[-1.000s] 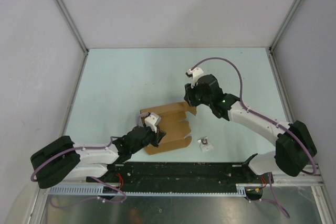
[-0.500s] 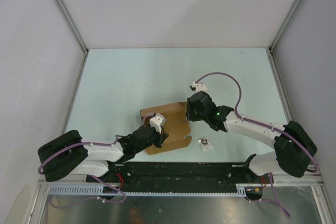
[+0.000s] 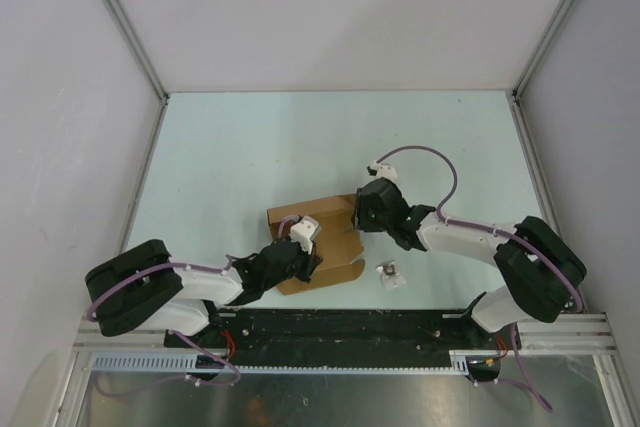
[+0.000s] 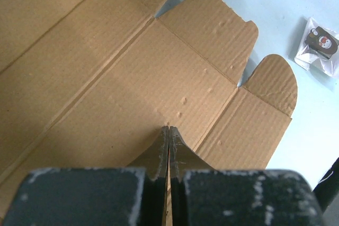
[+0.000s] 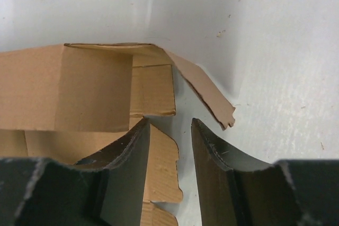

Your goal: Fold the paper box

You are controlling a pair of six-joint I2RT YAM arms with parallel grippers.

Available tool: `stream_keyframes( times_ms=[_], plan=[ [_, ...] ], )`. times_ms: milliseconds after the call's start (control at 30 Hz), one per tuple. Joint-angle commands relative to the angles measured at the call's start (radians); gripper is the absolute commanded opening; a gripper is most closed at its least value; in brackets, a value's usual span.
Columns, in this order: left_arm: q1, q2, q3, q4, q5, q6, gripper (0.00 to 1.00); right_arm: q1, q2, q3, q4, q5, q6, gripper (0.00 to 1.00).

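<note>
Resting on one paper box [image 4: 132,72], left hand [image 4: 168,129] closed together, right hand [image 5: 169,122] spread apart at its flap

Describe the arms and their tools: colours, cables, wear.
The left arm and right arm have white links, bulky black joints and a thin purple cable looping along each. The left tool and right tool have dark, scuffed fingers.
</note>
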Motion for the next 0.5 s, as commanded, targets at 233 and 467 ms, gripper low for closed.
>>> stream_keyframes(
  times_ms=[233, 467],
  plan=[
    [-0.009, 0.003, 0.021, -0.01, -0.02, -0.023, 0.0, -0.014, 0.082, -0.05, 0.199, 0.048, 0.095, 0.31],
    [-0.011, -0.005, 0.015, -0.01, -0.023, -0.023, 0.0, -0.014, 0.104, -0.053, 0.194, 0.099, 0.105, 0.16]
  ],
)
